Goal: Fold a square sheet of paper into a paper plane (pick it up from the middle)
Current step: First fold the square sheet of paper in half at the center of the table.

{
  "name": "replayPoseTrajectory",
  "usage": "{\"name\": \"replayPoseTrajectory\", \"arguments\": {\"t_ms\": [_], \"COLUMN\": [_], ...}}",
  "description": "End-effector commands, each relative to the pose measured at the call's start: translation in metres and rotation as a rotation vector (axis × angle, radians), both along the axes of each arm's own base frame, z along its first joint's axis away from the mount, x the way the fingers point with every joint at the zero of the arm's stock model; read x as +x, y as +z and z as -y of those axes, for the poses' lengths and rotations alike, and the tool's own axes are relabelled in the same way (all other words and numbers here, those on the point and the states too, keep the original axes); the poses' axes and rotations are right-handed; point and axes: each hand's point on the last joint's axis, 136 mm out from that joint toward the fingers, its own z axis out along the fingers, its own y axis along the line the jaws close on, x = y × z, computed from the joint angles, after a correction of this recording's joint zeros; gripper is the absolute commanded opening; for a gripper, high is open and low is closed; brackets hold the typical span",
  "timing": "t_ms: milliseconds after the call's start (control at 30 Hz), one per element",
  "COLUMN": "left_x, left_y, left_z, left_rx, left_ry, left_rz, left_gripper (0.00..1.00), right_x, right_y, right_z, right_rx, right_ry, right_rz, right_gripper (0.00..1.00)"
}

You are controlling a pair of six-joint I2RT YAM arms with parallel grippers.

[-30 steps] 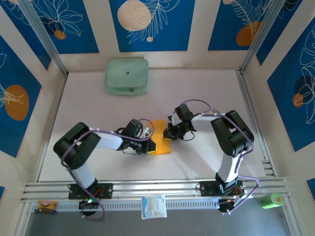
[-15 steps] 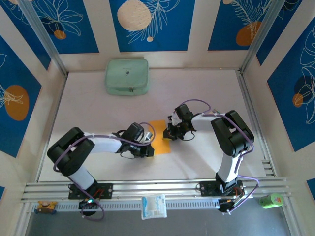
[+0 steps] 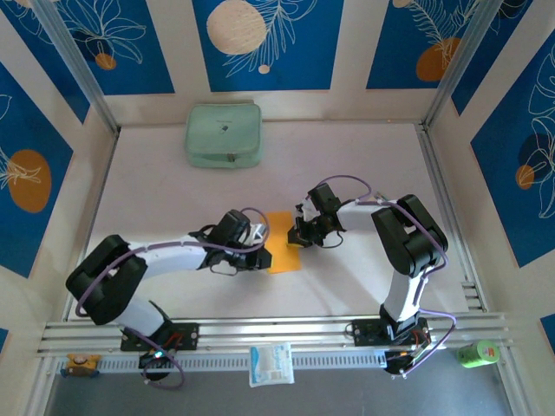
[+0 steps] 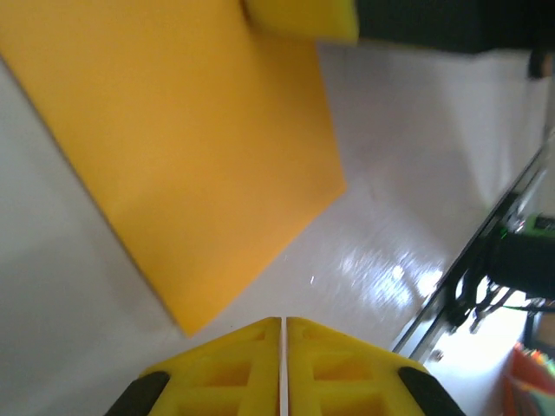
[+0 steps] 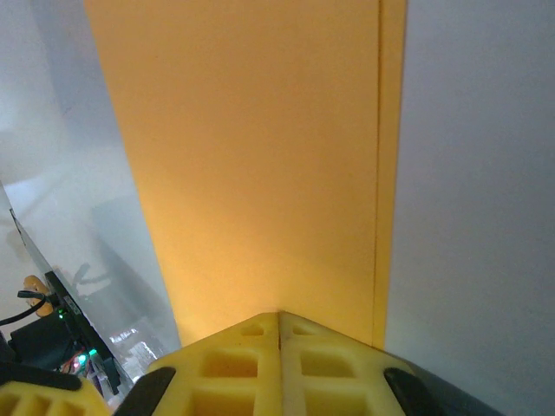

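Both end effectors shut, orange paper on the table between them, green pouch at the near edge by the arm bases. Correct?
One thing is off: the green pouch sits at the far side of the table, near the back wall, as the top external view shows. The rest stands: left end effector and right end effector shut, orange paper between them.

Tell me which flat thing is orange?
The square sheet of paper lying in the middle. The zipped pouch at the far edge is pale green; the packet by the near rail is white and blue.
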Motion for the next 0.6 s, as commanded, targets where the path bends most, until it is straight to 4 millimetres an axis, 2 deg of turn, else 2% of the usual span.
{"name": "replayPoseTrajectory", "arguments": {"t_ms": [0,200,267,400,467,567], "left_x": [0.029,0.051,0.048,0.04,0.038,0.042], "left_y": [0.014,-0.011,-0.02,-0.047,-0.051,-0.039], "left_z": [0.012,0.009,0.007,-0.013,-0.017,-0.011], "left_rx": [-0.093,-0.08,-0.075,0.035,0.058,0.044], "left_ry": [0.047,0.077,0.07,0.101,0.101,0.081], "left_rz": [-0.001,-0.027,-0.058,-0.079,-0.09,-0.081], "left_gripper": [0.11,0.11,0.11,0.09,0.08,0.08], "right_x": [-0.034,-0.034,-0.035,-0.034,-0.034,-0.035], "right_y": [-0.037,-0.037,-0.037,-0.036,-0.036,-0.036], "right_z": [0.032,0.032,0.032,0.032,0.032,0.032], "right_rx": [-0.18,-0.18,-0.179,-0.178,-0.178,-0.176], "right_ry": [-0.023,-0.023,-0.022,-0.023,-0.023,-0.021], "right_rz": [-0.133,-0.132,-0.133,-0.13,-0.13,-0.13], "right_gripper": [0.0,0.0,0.0,0.0,0.0,0.0]}}
